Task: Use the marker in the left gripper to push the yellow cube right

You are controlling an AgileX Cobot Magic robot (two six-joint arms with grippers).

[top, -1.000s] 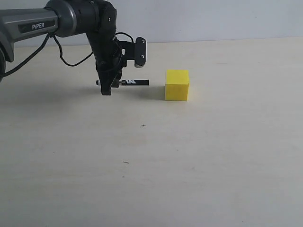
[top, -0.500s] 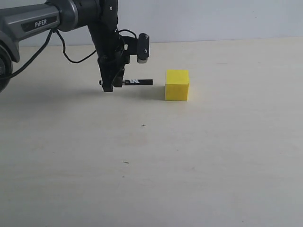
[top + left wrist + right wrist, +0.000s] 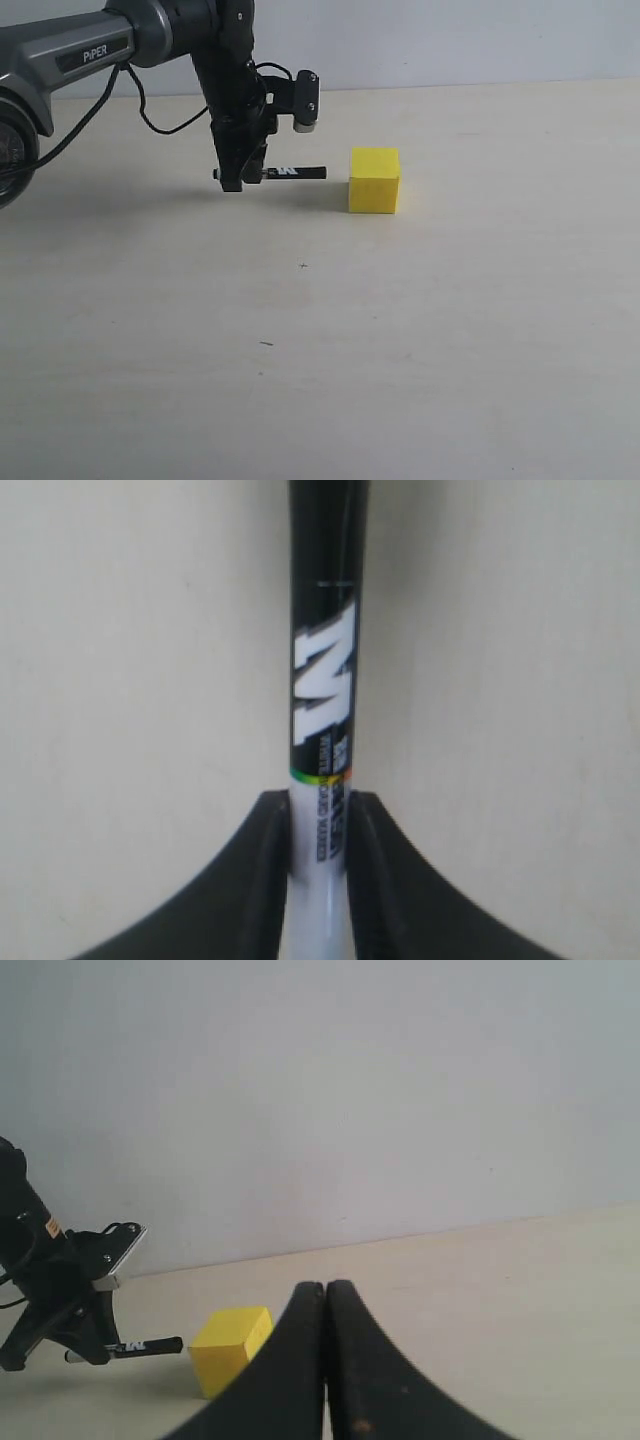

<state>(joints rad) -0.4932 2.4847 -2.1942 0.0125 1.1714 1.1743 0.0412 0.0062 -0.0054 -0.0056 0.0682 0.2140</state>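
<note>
Approach step: left gripper (image 3: 232, 180) clamped on the marker (image 3: 290, 173), held level low over the bench (image 3: 400, 330), black tip near the yellow cube (image 3: 374, 180) but not touching, so next I'd expect a straight rightward push into contact.

Lab-style test bench: pale tabletop (image 3: 420, 360), plain grey wall (image 3: 460, 40).

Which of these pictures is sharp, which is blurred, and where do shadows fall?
Exterior view: sharp, soft even light, faint shadows on the table left of the cube and near the left hand. Left wrist view: the marker is very near and slightly blurred, its small print unreadable. Right wrist view: the shut right hand is a dark shape.
</note>
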